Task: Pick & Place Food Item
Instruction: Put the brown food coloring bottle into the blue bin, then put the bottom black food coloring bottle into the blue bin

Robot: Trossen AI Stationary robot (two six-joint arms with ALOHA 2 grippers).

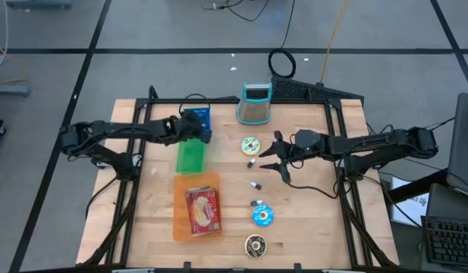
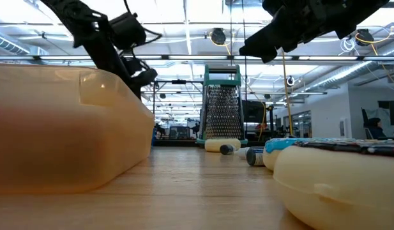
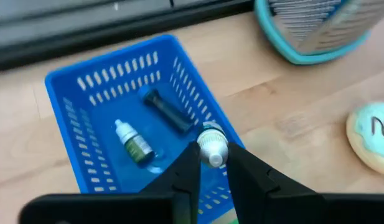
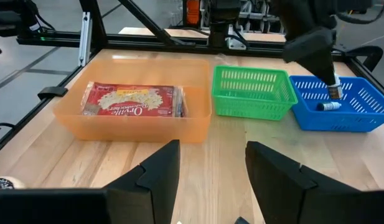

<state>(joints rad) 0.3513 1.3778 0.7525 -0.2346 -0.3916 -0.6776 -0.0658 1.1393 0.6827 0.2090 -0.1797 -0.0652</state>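
**A:** Nearest the overhead lens, at the table's 6 o'clock edge: a dark round item (image 1: 255, 244), a blue round one (image 1: 262, 216), and the orange bin (image 1: 177, 199) holding a popcorn packet (image 1: 202, 210). What is the left arm doing beyond them?

**B:** The left gripper (image 3: 211, 163) hangs over the blue basket (image 3: 73, 93) at about 11 o'clock on the table. Its fingers are narrowly parted around the white cap of a small bottle (image 3: 213, 148); whether they grip it firmly or are easing off, I cannot tell.

**A:** Where does that bottle sit relative to the basket?

**B:** Just inside the basket's wall on the table's 3 o'clock side, cap up between the fingers, its long axis roughly vertical. A straight lowering looks enough. Two more items already lie flat inside: a dropper bottle (image 3: 133, 142) and a dark tube (image 3: 167, 111).

**A:** And the right arm?

**B:** The right gripper (image 1: 275, 157) waits near centre, fingers wide apart and empty, with small items at its 6 o'clock. The left arm is plainly nearer the basket. Farther back: a grater (image 1: 255, 104) at 12 o'clock.
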